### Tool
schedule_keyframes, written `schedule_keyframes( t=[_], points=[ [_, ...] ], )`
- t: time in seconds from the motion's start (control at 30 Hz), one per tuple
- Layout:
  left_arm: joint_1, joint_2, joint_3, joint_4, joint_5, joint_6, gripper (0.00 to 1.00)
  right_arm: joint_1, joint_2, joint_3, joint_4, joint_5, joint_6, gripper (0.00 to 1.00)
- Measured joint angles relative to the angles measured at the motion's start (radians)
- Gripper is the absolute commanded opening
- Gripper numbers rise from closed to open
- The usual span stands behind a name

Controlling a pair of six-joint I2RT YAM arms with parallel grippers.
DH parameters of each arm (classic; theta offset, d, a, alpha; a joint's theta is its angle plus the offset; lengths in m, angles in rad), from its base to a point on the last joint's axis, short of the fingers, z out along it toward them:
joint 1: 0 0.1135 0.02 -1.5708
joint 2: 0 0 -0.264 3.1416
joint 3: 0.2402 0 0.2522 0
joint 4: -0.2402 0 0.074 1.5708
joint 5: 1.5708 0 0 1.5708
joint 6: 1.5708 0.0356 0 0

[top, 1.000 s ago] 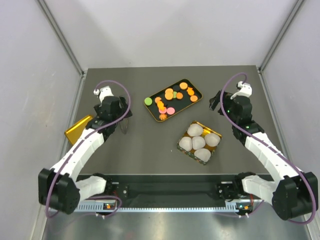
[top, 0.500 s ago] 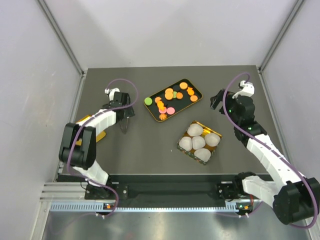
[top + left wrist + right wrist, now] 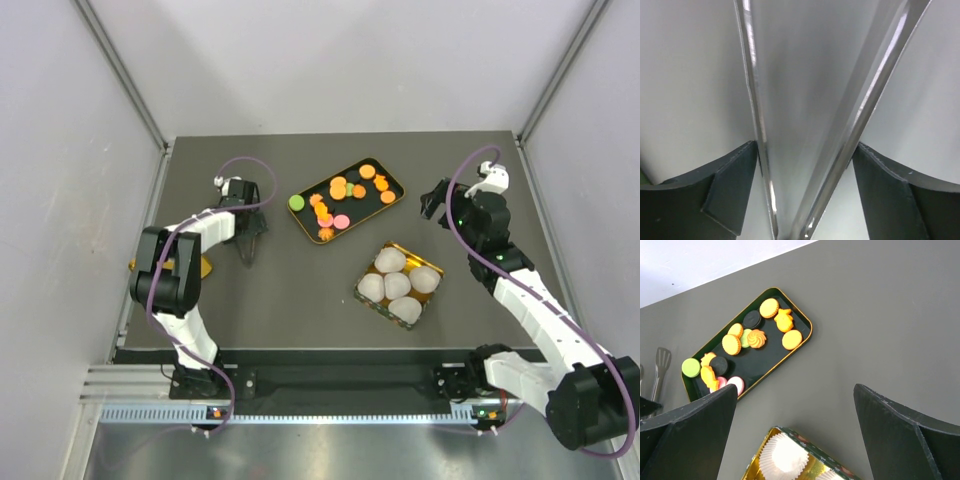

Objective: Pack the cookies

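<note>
On the desk (image 3: 300, 290), cookies (image 3: 338, 190) lie in a black tray (image 3: 771, 351) while left jaws and right jaws both gape, empty.

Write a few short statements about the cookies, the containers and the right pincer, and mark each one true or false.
1. The cookies lie in the black tray. True.
2. The gold tin already holds cookies. False: it holds only white paper cups.
3. The right pincer is shut on a cookie. False: it is open and empty, above the table.
4. A green cookie sits at one end of the black tray. True.
</note>
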Motion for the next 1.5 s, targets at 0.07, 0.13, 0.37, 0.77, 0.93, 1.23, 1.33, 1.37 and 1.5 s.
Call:
schedule_keyframes(
  t=[0.07,0.13,0.37,0.77,0.93,1.23,1.33,1.37,1.5],
  points=[
    [0.0,0.0,0.0,0.0,0.017,-0.012,0.74,0.0,0.0,0.0,0.0,-0.001,0.0,1.0],
    [0.0,0.0,0.0,0.005,0.031,-0.026,0.71,0.0,0.0,0.0,0.0,-0.003,0.0,1.0],
    [-0.005,-0.005,0.0,0.017,0.067,-0.06,0.72,0.0,0.0,0.0,0.0,-0.01,0.0,1.0],
    [-0.013,-0.005,0.013,-0.048,0.031,-0.035,0.8,0.0,0.0,0.0,0.0,-0.022,0.0,1.0],
    [-0.019,0.005,0.028,-0.074,0.018,-0.005,0.8,0.0,0.0,0.0,0.0,-0.024,-0.001,1.0],
    [-0.024,0.055,0.092,-0.081,0.013,0.024,0.64,0.0,0.0,0.0,0.0,-0.028,-0.009,1.0],
    [-0.025,0.056,0.093,-0.081,0.013,0.024,0.54,0.0,0.0,0.0,0.0,-0.029,-0.01,1.0],
    [-0.027,0.056,0.093,-0.081,0.013,0.026,0.54,0.0,0.0,0.0,0.0,-0.031,-0.01,1.0],
    [-0.031,0.05,0.093,-0.093,0.013,0.027,0.54,0.0,0.001,0.0,0.0,-0.037,-0.01,1.0]
  ],
)
